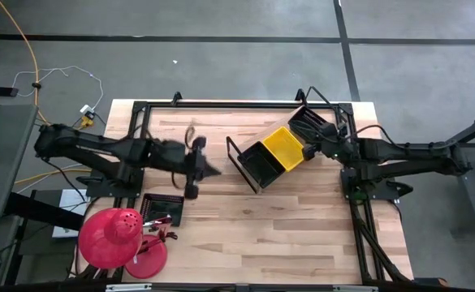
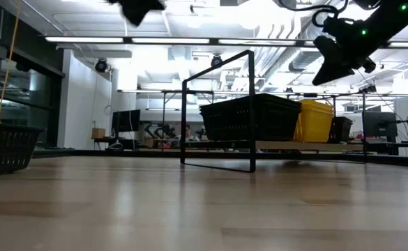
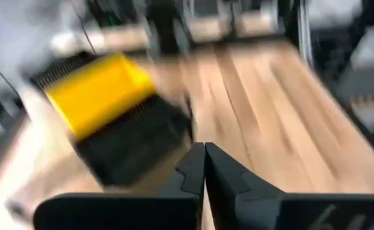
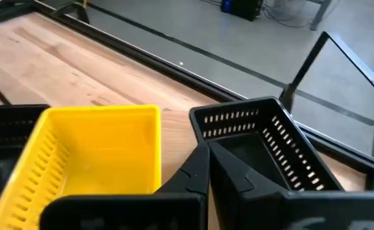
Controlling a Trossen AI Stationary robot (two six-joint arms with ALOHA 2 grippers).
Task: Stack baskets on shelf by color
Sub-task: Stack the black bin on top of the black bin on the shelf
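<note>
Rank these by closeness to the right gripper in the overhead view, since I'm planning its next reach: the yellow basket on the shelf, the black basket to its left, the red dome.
Right gripper hangs at the shelf's right end.
1. Yellow basket: middle of the shelf, just beside the gripper.
2. Black basket: left of the yellow one.
3. Red dome: far front-left corner.

The desk lies bare across its near middle and right, giving open passage there. The shelf stands mid-desk with two black baskets and a yellow basket between them on it (its black frame rises at the left end). A red dome blocks the near-left corner.
</note>
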